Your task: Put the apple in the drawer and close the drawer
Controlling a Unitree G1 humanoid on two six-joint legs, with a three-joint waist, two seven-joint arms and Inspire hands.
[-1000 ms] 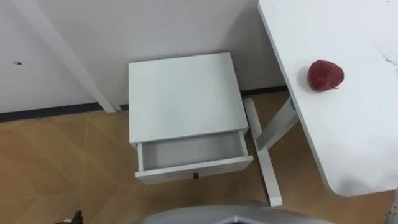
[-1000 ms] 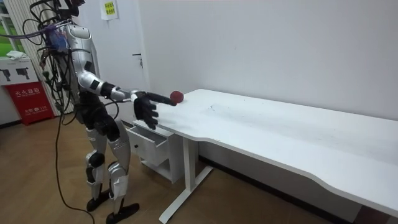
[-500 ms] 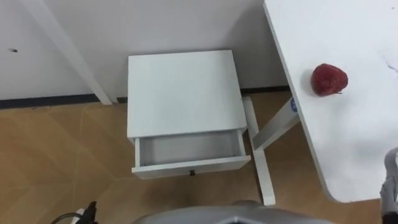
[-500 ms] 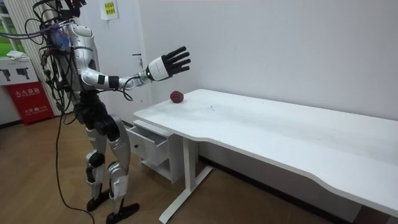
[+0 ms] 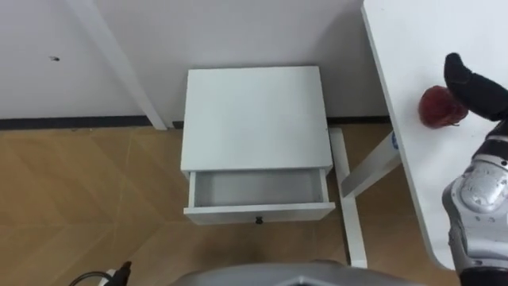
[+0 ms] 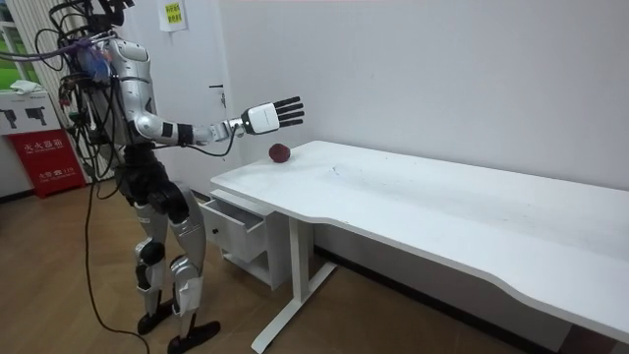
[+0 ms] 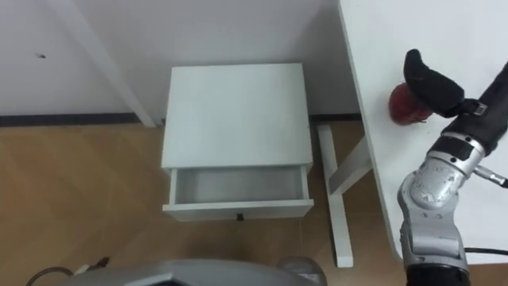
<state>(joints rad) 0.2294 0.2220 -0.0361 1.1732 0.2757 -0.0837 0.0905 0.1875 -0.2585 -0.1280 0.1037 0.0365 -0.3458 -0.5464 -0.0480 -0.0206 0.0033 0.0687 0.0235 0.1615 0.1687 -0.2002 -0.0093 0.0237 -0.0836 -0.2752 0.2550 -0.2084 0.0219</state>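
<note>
A dark red apple (image 5: pixel 436 108) lies near the left end of the white table (image 5: pixel 413 36); the room view has the apple (image 6: pixel 279 152) by the table's end next to the wall. My right hand (image 5: pixel 473 84) is stretched out over it, open with straight fingers. In the room view the right hand (image 6: pixel 271 115) hangs a little above the apple, not touching it. On the floor to the left of the table stands a white nightstand (image 5: pixel 254 115). Its drawer (image 5: pixel 259 191) is pulled out and has nothing in it.
A white table leg and foot (image 5: pixel 353 199) run along the floor just right of the nightstand. A white door frame runs up the wall at the back left. Wooden floor (image 5: pixel 87 199) spreads left of the nightstand. I stand at the table's end by the drawer.
My right arm swung up from near table height and is now level above the apple. The hand has entered the eye view over the apple. The camera has shifted a little.
</note>
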